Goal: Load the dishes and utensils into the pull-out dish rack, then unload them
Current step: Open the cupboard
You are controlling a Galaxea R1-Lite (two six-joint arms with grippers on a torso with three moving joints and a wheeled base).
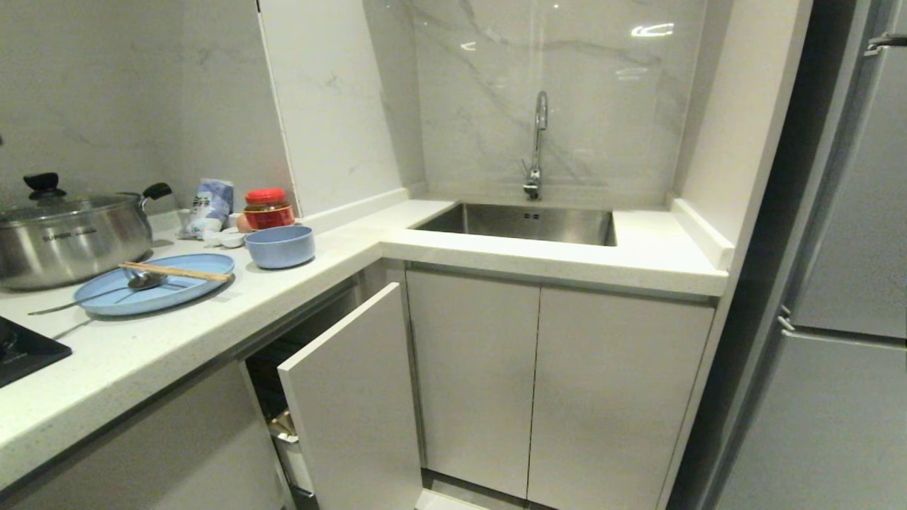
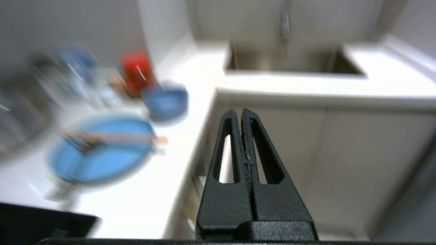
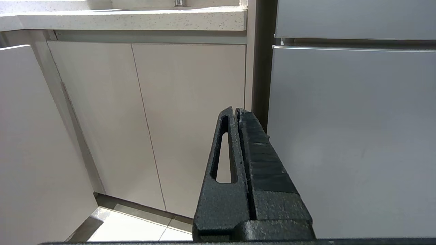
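Head view: L-shaped white counter (image 1: pixel 212 333), sink (image 1: pixel 524 223) w/ tap (image 1: pixel 537 142) at centre, tall grey fridge (image 1: pixel 850 283) along right edge.

Oval plate (image 1: pixel 152 283), light blue, sits on counter at left of frame. Chopsticks (image 1: pixel 176 272) lie across its top edge, roughly level. Spoon (image 1: pixel 99 292) rests w/ bowl end on the plate, handle trailing off toward lower left onto counter. Round bowl (image 1: pixel 280 246), same blue, stands just right of plate, apart from it.

Steel pot (image 1: pixel 71 237) w/ glass lid at far left. Red-lidded jar (image 1: pixel 267 208) + blue-white packet (image 1: pixel 211 202) behind the bowl. Black cooktop corner (image 1: pixel 25 350) at lower left.

Pull-out dish rack (image 1: pixel 347 397): white front panel stands partly out from the cabinet, lower centre-left. Interior mostly dark; wood bit + white box barely seen in gap, contents can't tell.

Left gripper (image 2: pixel 240 114): jaws pressed together, nothing between. Left wrist view, blurred: it hangs over counter edge, plate + bowl at left of frame.

Right gripper (image 3: pixel 235 112): jaws together, empty, low in front of cabinet doors (image 3: pixel 150 119) beside fridge.

Neither arm shows in head view.
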